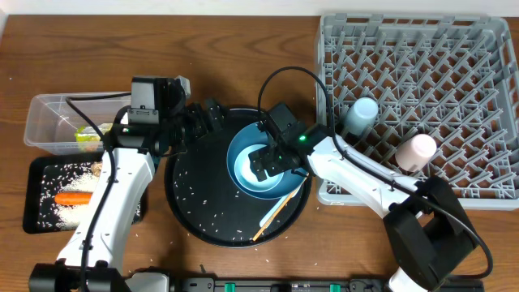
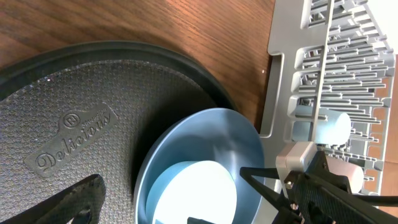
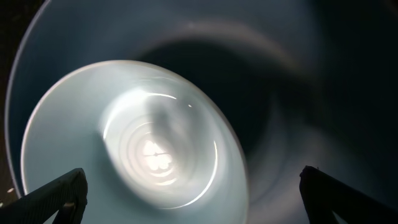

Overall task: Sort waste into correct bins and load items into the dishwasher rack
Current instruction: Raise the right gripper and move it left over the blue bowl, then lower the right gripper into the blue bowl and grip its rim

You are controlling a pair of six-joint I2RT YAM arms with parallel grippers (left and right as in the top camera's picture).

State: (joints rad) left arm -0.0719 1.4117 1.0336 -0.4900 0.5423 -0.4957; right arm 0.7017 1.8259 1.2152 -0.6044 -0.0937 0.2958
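A pale-blue bowl sits in a larger dark-blue bowl, on the round black tray. My right gripper hangs open just over the bowl, holding nothing. At the tray's upper-left edge my left gripper is open and empty too. Wooden chopsticks lie on the tray's lower right. The grey dishwasher rack holds a light-blue cup and a pink cup. Rice grains are scattered over the tray.
At the far left a clear tub holds a yellow-green wrapper. Below it, a shallow black tray holds a carrot and rice. The right arm fills the lower right of the left wrist view.
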